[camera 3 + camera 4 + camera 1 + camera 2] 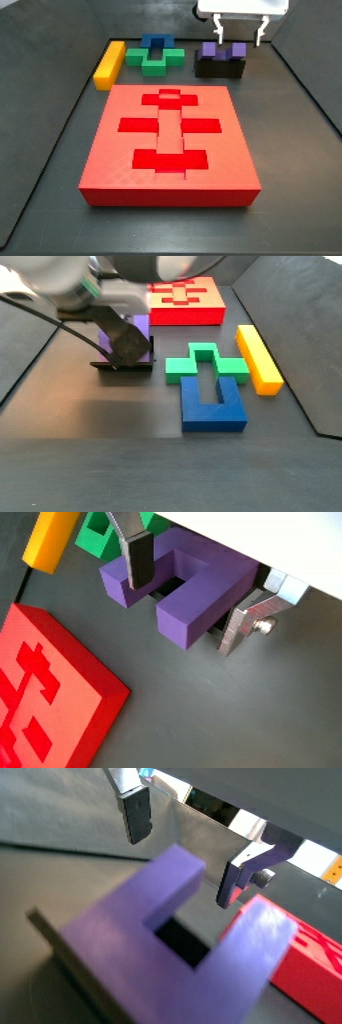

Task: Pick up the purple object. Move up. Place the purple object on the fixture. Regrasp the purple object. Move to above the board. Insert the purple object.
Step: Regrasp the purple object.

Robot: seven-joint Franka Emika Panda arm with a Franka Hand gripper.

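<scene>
Matte purple U-shaped block [222, 52], one only, sits on the dark fixture [221, 68]. Silver-fingered gripper [191, 597] is above it, spread wide, not gripping. One red board [170, 145] lies nearby.

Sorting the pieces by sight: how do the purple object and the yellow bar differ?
The purple object is a U-shaped block with two prongs; the yellow bar is a plain straight bar. The purple object sits on the dark fixture, with the hand above it; the yellow bar lies flat on the floor, apart from the hand. Both are matte, single-coloured blocks.
</scene>
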